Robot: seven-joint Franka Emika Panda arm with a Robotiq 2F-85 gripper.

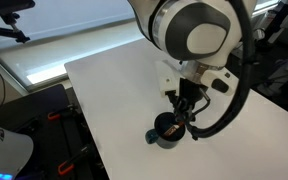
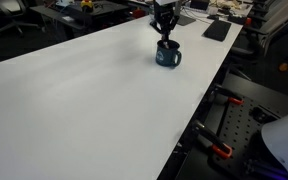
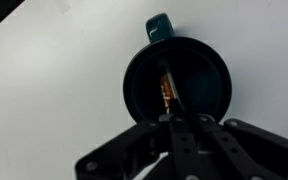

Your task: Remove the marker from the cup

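The cup [image 3: 134,85] is a small dark blue mug with a stubby handle [image 3: 159,25], and it stands upright on the white table in both exterior views [image 1: 165,133] [image 2: 168,56]. The marker [image 3: 165,92] is a thin reddish-brown stick that leans inside the cup. My gripper [image 3: 174,118] hangs straight above the cup with its fingertips down at the cup's mouth. Its fingers are drawn together on the marker's upper end. The gripper also shows in both exterior views [image 1: 181,115] [image 2: 164,36], and the marker can be made out in the first.
The white table [image 2: 84,100] is broad, and the cup stands near one edge of it [image 1: 134,165]. A black flat pad [image 2: 216,30] lies behind the cup. Black clamps with orange handles [image 2: 219,150] sit below the table edge. Office clutter is beyond the table.
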